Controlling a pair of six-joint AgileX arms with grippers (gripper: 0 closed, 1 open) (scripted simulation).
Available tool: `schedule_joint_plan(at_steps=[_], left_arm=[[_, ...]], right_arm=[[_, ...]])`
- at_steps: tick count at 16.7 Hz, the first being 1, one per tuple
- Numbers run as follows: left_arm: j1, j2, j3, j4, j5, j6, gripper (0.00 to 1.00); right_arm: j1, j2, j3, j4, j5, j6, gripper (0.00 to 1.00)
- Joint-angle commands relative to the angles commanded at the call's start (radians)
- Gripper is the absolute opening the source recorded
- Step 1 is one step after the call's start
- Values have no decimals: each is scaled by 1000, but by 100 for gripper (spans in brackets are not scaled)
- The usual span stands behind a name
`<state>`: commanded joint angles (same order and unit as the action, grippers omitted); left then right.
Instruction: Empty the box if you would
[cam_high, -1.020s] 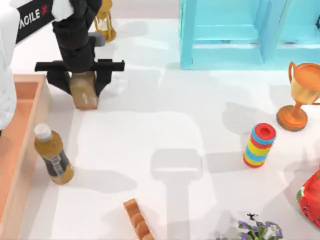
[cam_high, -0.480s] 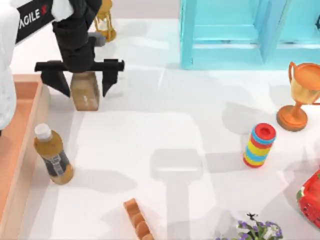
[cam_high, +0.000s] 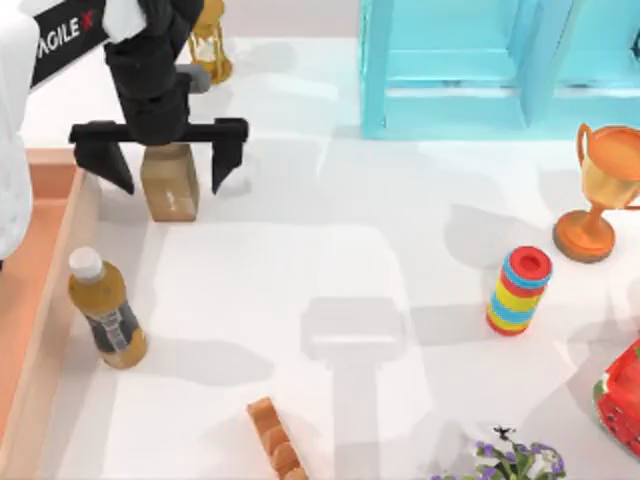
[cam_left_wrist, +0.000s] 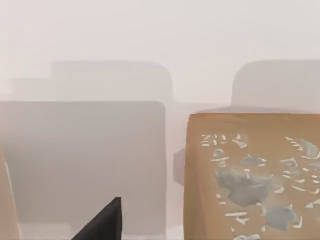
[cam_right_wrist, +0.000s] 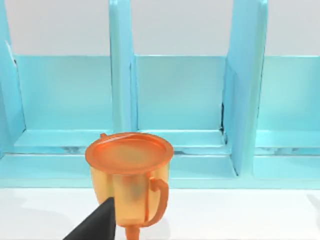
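Observation:
The box (cam_high: 45, 370) is the shallow orange crate with pale walls at the table's left edge; my left arm hides part of it. Just right of its far corner a small tan carton (cam_high: 170, 185) stands on the table. My left gripper (cam_high: 165, 160) hangs over it, open wide, one finger on each side and neither touching. The left wrist view shows the carton's printed face (cam_left_wrist: 250, 175) and one dark fingertip (cam_left_wrist: 105, 222). An amber bottle (cam_high: 105, 310) with a white cap stands against the box's right wall, outside it. A dark fingertip (cam_right_wrist: 100, 225) of my right gripper points toward an orange trophy cup (cam_right_wrist: 129, 175).
A turquoise cabinet (cam_high: 480, 70) fills the back right. The trophy (cam_high: 600, 190), a ring stack (cam_high: 520, 290), a red item (cam_high: 620, 395) and a plant (cam_high: 510, 460) stand on the right side. An hourglass (cam_high: 208, 45) is behind the left gripper; a brown block row (cam_high: 275, 440) lies at the front.
The left gripper's fingers have spread away from the tan carton, letting it go. The carton now stands straight on the table.

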<state>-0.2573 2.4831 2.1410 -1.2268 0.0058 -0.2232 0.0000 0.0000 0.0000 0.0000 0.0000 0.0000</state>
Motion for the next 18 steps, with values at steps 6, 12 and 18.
schedule_joint_plan(at_steps=[6,12,18], left_arm=[[-33,37,141,-118,15,5,100],[-11,45,359,-315,5,1,100],[-7,42,394,-351,1,-1,100]], right_arm=[[0,0,0,0,0,0,100],[0,0,0,0,0,0,100],[0,0,0,0,0,0,100]])
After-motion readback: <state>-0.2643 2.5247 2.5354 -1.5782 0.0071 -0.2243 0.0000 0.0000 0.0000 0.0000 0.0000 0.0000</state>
